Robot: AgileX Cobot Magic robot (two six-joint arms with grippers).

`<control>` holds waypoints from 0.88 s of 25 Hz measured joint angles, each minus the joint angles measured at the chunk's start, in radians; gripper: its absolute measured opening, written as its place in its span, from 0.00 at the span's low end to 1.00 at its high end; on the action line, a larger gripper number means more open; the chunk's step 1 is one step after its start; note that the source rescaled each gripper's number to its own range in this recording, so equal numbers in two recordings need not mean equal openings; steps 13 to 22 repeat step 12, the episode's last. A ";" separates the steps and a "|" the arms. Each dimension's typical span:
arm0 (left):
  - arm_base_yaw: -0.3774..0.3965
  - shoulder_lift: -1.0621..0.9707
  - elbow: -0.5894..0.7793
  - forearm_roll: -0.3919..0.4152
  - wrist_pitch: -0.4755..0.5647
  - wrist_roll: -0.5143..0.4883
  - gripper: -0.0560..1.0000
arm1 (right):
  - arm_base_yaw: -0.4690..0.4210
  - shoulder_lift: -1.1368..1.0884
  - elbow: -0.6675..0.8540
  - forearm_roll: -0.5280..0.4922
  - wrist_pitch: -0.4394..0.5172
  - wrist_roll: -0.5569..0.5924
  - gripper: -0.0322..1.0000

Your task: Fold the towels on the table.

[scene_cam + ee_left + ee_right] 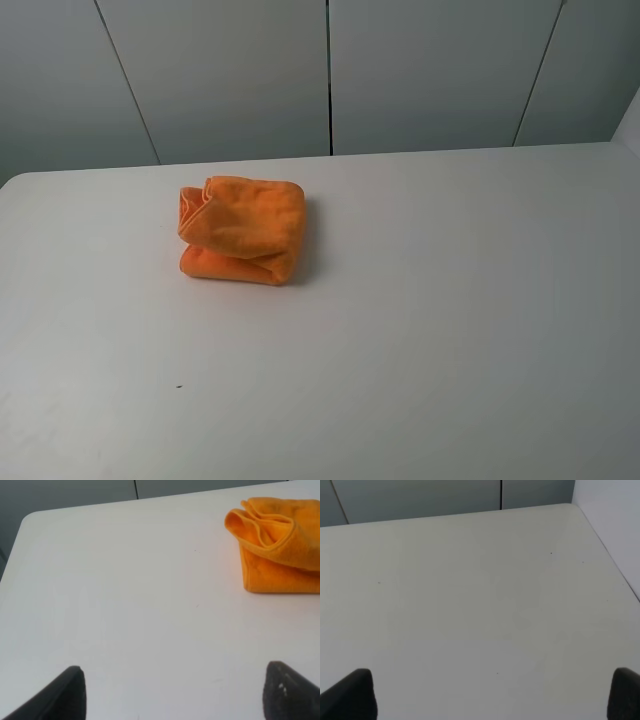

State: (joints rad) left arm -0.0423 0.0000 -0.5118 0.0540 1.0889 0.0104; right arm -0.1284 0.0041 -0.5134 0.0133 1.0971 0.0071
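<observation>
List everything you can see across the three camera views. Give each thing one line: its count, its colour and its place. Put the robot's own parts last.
towel: one, bright orange, folded into a bundle, lying on the table left of centre in the high view, toward the far edge.
table: one, plain white, fills most of every view, with a rounded far-left corner.
wall panels: several, grey, behind the table's far edge, with dark seams between them.
left gripper: one, black fingertips, open, over bare table short of the towel, holding nothing.
right gripper: one, black fingertips, open, over bare table, holding nothing.
</observation>
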 joint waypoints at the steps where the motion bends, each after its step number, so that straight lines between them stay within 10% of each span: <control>1: 0.000 0.000 0.000 0.000 0.000 0.000 0.92 | 0.000 0.000 0.000 0.000 0.000 0.000 1.00; 22: 0.000 0.000 0.000 0.000 0.000 0.000 0.92 | 0.000 0.000 0.000 0.000 0.000 0.000 1.00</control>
